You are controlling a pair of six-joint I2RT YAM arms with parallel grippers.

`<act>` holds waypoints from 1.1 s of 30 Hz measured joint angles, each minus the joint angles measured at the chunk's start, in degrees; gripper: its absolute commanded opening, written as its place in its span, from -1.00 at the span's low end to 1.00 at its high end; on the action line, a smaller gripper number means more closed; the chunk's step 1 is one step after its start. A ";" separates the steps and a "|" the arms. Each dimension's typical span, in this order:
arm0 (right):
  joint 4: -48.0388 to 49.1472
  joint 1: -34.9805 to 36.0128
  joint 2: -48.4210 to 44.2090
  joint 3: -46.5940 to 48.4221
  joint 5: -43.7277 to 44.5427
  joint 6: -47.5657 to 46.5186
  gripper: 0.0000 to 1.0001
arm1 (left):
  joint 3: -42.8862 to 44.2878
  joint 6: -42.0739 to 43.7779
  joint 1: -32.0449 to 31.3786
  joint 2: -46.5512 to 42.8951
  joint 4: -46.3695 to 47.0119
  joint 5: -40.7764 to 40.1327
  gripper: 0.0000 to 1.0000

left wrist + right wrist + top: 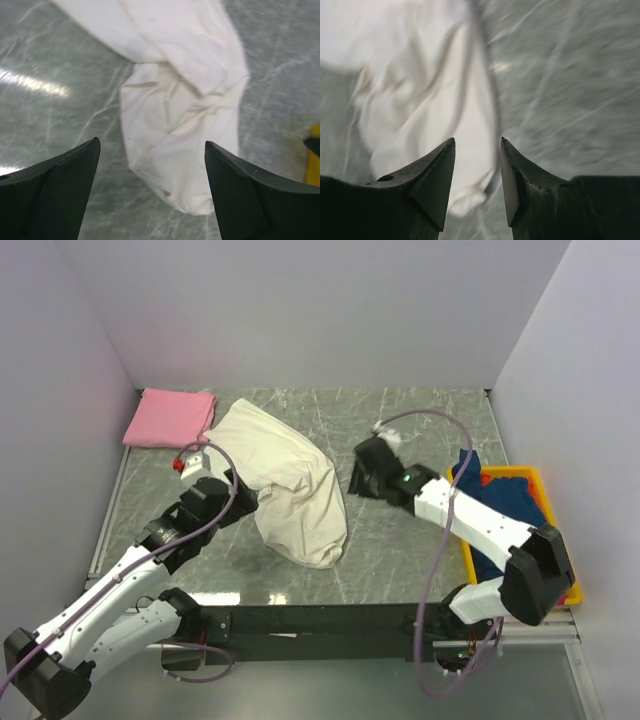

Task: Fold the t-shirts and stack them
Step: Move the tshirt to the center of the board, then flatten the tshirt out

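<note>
Top view: a cream shirt (290, 485) lies crumpled and unfolded mid-worktop (410, 410). A pink shirt (170, 418) sits folded at 10 o'clock. A dark blue shirt (505, 495) fills the yellow bin (548, 485) at 4 o'clock.

Left wrist view: left pincer (152, 145) wide, empty, over bunched cream cloth.

Right wrist view, blurred: right pincer (477, 142) narrowly parted, holding nothing.

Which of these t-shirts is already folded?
The pink t-shirt in the far left corner: it lies as a flat, neat rectangle. The cream t-shirt is rumpled mid-table, and the dark blue t-shirt is heaped in the yellow bin.
</note>
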 measured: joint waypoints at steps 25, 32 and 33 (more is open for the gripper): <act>7.56 31.50 22.75 2.93 2.38 9.94 -0.80 | -7.85 -6.05 19.96 3.15 5.38 7.21 0.82; 4.83 29.99 21.03 0.09 6.25 12.17 -1.00 | -7.85 -5.75 20.72 4.11 7.52 10.45 0.81; 4.20 29.03 19.96 -1.16 6.56 12.46 -1.00 | -7.85 -5.75 20.74 4.35 7.87 10.69 0.81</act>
